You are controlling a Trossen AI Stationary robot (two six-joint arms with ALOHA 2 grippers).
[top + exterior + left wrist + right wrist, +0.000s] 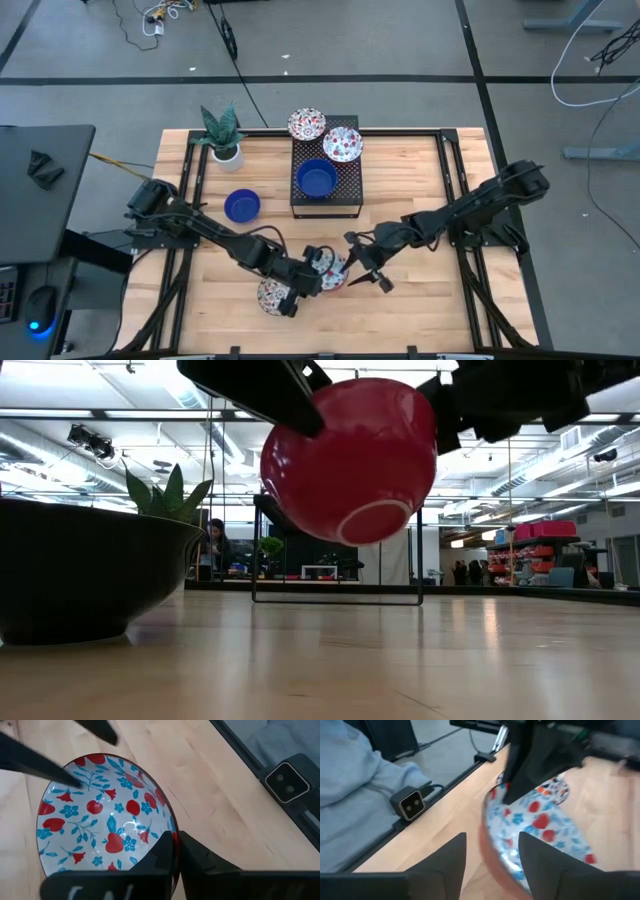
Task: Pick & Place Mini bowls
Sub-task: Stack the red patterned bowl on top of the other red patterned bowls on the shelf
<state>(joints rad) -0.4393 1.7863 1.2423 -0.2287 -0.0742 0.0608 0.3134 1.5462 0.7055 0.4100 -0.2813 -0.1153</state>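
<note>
A white floral mini bowl with a red outside (333, 272) (350, 455) hangs in the air near the table's near edge, between both grippers. My left gripper (316, 270) (176, 844) is shut on its rim. My right gripper (352, 263) (492, 845) is open, with one finger on either side of the opposite rim (487, 837). A second floral bowl (272, 296) rests on its base beside the left arm. A blue bowl (242, 205) sits on the table. Another blue bowl (317, 179) and a floral bowl (342, 144) sit on the black box (348, 185); a further floral bowl (306, 123) is at the box's far left corner. My left gripper pinches the floral bowl's rim (170, 827), one finger inside the bowl and one outside against the red wall. The bowl is lifted clear of the table and tilted. My right gripper straddles the opposite rim; whether its fingers (455, 855) touch it, I cannot tell.
A potted plant (225, 138) stands at the table's far left. The black perforated box sits at the far middle. Bare wood lies on the right half of the table (420, 300). A person in a light blue sleeve (355, 775) is just past the near edge.
</note>
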